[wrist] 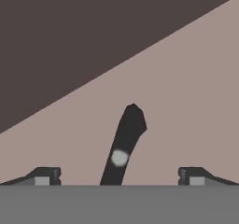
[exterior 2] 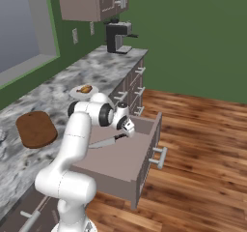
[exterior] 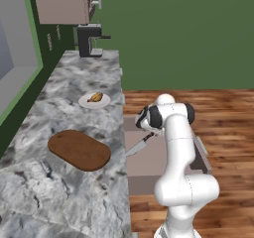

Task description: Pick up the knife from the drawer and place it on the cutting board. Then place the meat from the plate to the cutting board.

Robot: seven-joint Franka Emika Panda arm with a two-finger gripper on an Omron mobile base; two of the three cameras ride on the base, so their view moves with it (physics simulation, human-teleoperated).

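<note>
knife (wrist: 125,143) handle — cut off at hand view's bottom | drawer (exterior: 149,157) — partly behind arm

One knife (exterior: 141,145) lies in one open drawer (exterior 2: 126,164). Beside the drawer, the worktop (exterior: 79,192) carries one cutting board (exterior: 79,149), one plate (exterior: 85,103) with one piece of meat (exterior: 96,97), and one coffee machine (exterior: 89,40).

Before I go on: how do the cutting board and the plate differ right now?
The cutting board is dark reddish-brown and oblong with rounded ends; the plate is white and round. The cutting board is clearly larger than the plate. The cutting board lies bare, while the plate carries the meat. The plate sits farther along the counter, toward the coffee machine. Both lie flat on the marbled counter.
</note>
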